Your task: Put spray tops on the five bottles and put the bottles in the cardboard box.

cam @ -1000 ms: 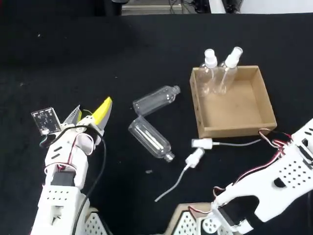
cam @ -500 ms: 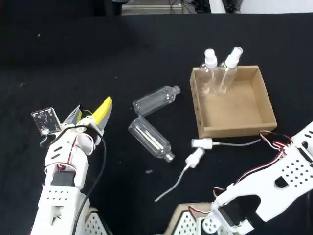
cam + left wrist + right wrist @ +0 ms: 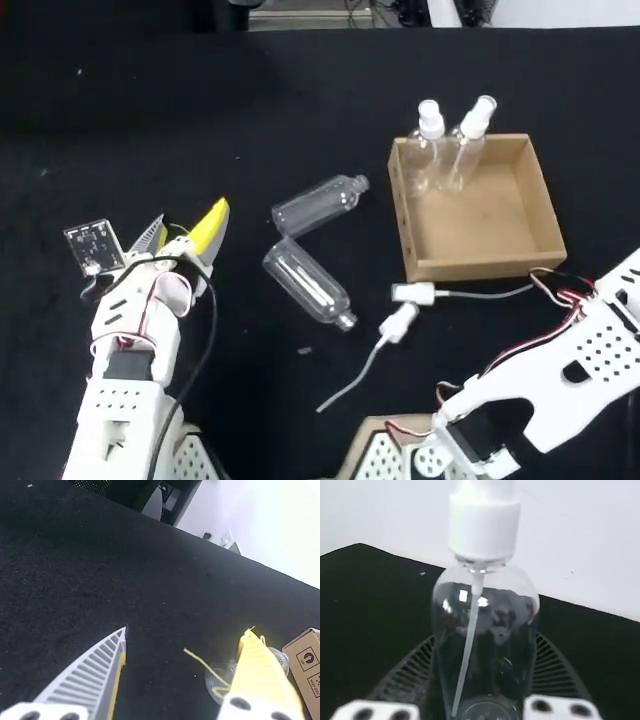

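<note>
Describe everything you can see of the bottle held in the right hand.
The bottle is clear plastic with rounded shoulders. A white spray top sits on its neck, and a thin white dip tube runs down inside. It stands upright in the right hand, top pointing up. The dark ribbed fingers press on either side of its lower body. Its base is partly in view. The black table lies behind it.

Cropped and covered
Spray top [image 3: 484, 525] of the capped bottle [image 3: 485, 625] runs off frame; a yellow finger [image 3: 260, 675] covers part of a lying bottle [image 3: 217, 679]; the cardboard box [image 3: 306, 662] is cropped
</note>
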